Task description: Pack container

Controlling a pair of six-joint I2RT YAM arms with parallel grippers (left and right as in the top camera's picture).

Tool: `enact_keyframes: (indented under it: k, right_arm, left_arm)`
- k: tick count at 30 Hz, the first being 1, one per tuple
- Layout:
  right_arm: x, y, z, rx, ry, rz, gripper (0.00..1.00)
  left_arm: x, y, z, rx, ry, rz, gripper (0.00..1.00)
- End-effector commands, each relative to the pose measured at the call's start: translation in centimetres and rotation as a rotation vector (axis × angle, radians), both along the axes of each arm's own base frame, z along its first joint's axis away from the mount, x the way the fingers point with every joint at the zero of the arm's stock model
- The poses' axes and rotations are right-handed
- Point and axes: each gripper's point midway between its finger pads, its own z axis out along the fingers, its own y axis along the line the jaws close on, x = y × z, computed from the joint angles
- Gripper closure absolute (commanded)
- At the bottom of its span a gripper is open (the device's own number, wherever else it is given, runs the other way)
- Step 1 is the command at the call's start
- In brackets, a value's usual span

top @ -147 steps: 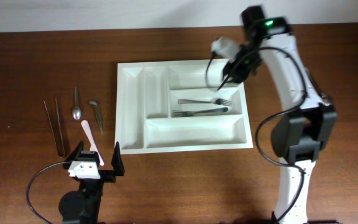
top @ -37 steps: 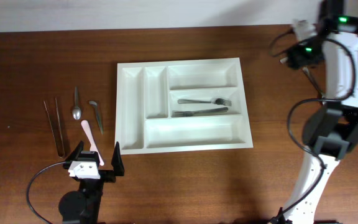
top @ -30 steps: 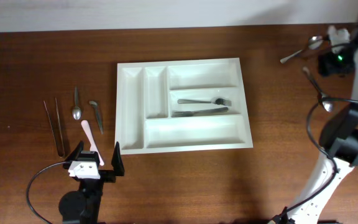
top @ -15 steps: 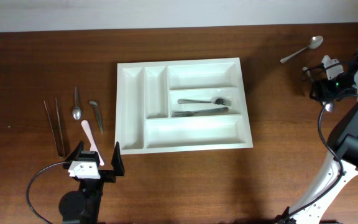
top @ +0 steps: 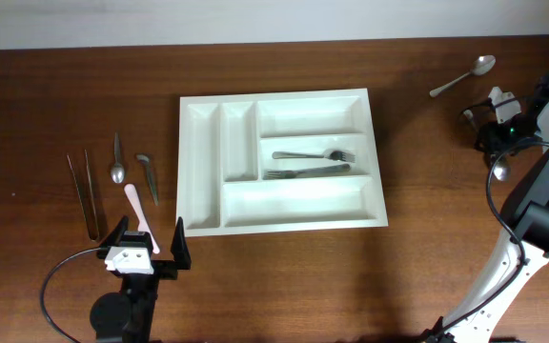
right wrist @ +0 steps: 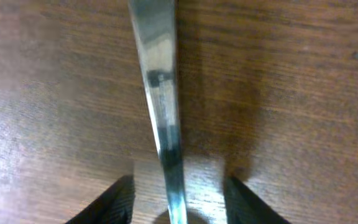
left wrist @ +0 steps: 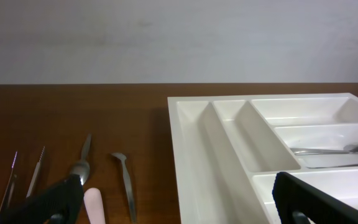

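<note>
The white container (top: 284,224) lies mid-table with two forks (top: 313,162) in its middle long compartment; it also shows in the left wrist view (left wrist: 194,143). My right gripper (top: 481,119) is low over the table at the far right, below a loose spoon (top: 463,76). In the right wrist view the gripper (right wrist: 179,202) is open, its fingers (right wrist: 114,199) on either side of a flat metal utensil handle (right wrist: 160,93) lying on the wood, with gaps on both sides. My left gripper (top: 146,250) is open and empty near the front left.
Left of the container lie tweezers (top: 82,191), a small spoon (top: 116,160), a short metal tool (top: 149,177) and a pink-handled utensil (top: 139,214). The right arm's base and cable (top: 532,219) stand at the front edge, right of centre.
My right arm has swung from the container out to the far right and come down near the table, shifting only slightly in the last half second. The left arm has not moved.
</note>
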Motion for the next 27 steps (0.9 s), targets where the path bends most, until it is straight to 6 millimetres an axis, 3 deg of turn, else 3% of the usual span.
enact_keyframes:
  k: [1, 3, 4, 11, 17, 21, 22, 24, 27]
  right_arm:
    - [-1.1, 0.7, -3.2, 0.035, 0.072, -0.022, 0.68]
    - [-1.0, 0.7, -3.2, 0.040, 0.074, -0.046, 0.91]
    - [-1.0, 0.7, -3.2, 0.044, 0.075, -0.064, 0.96]
    - [0.0, 2.4, -1.8, 0.114, 0.029, -0.069, 0.96]
    - [3.1, 5.2, 3.6, 0.109, -0.066, 0.007, 0.96]
    - [5.8, 8.9, 8.5, 0.111, -0.153, 0.102, 0.96]
    - [6.9, 11.3, 10.9, 0.127, -0.199, 0.156, 0.96]
    - [7.9, 14.4, 13.5, 0.157, -0.249, 0.230, 0.96]
    - [8.7, 18.6, 15.9, 0.162, -0.299, 0.365, 0.96]
  left_arm:
    - [0.0, 0.0, -0.2, -0.002, -0.002, 0.003, 0.01]
    - [0.0, 0.0, -0.2, -0.002, -0.002, 0.003, 0.01]
    - [0.0, 0.0, -0.2, -0.002, -0.002, 0.003, 0.01]
    - [0.0, 0.0, -0.2, -0.002, -0.002, 0.003, 0.01]
    - [0.0, 0.0, -0.2, -0.002, -0.002, 0.003, 0.01]
    - [0.0, 0.0, -0.2, -0.002, -0.002, 0.003, 0.01]
    - [0.0, 0.0, -0.2, -0.002, -0.002, 0.003, 0.01]
    - [0.0, 0.0, -0.2, -0.002, -0.002, 0.003, 0.01]
    - [0.0, 0.0, -0.2, -0.002, -0.002, 0.003, 0.01]
